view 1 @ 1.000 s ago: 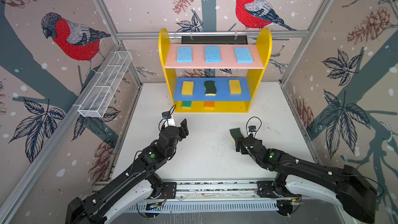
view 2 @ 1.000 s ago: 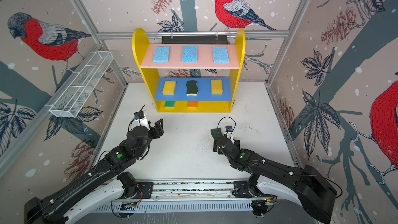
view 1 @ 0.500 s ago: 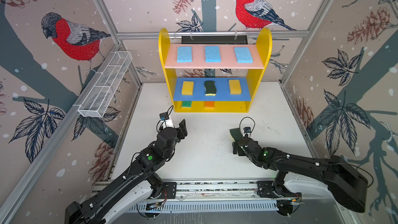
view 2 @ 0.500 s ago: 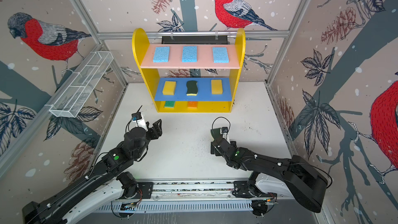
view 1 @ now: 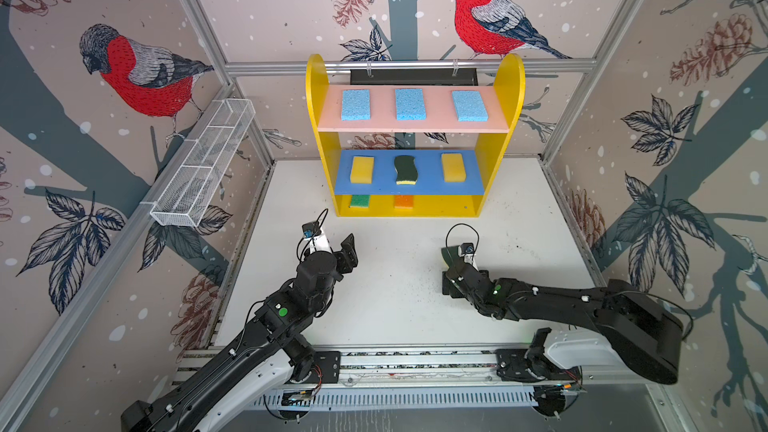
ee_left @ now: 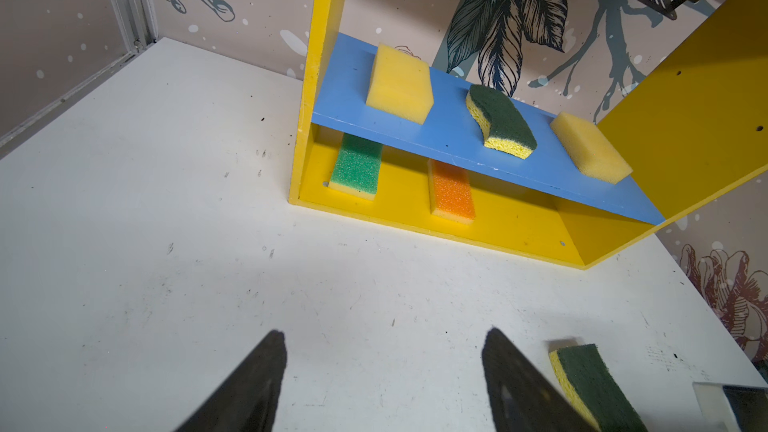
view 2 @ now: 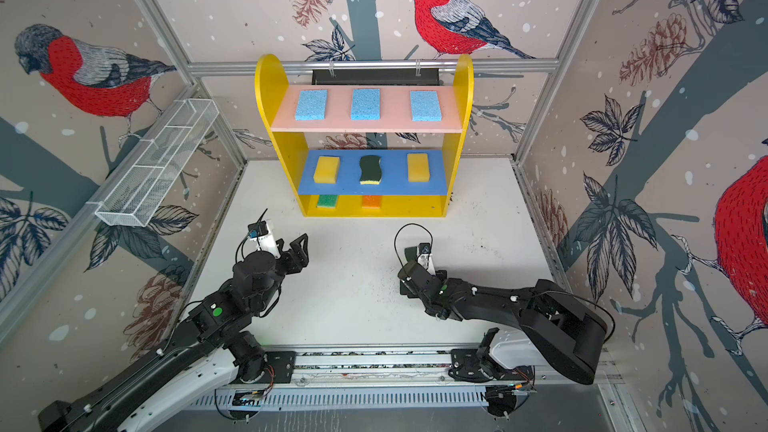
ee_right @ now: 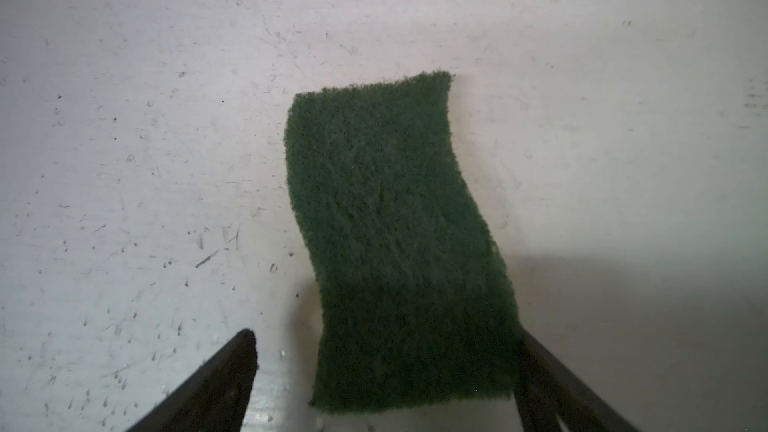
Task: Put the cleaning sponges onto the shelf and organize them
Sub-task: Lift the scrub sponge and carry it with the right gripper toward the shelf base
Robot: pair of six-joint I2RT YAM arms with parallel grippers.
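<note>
Eight sponges sit on shelf, last scourer flat on counter between spread right fingers, left fingers apart, empty; looks like grasp step, next: close, lift to bottom tier's free spot.

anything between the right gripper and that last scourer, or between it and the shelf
Nothing visible. The scourer lies flat between the open fingers of the right gripper. The table up to the shelf is bare, and the bottom tier is free beside the orange sponge.
</note>
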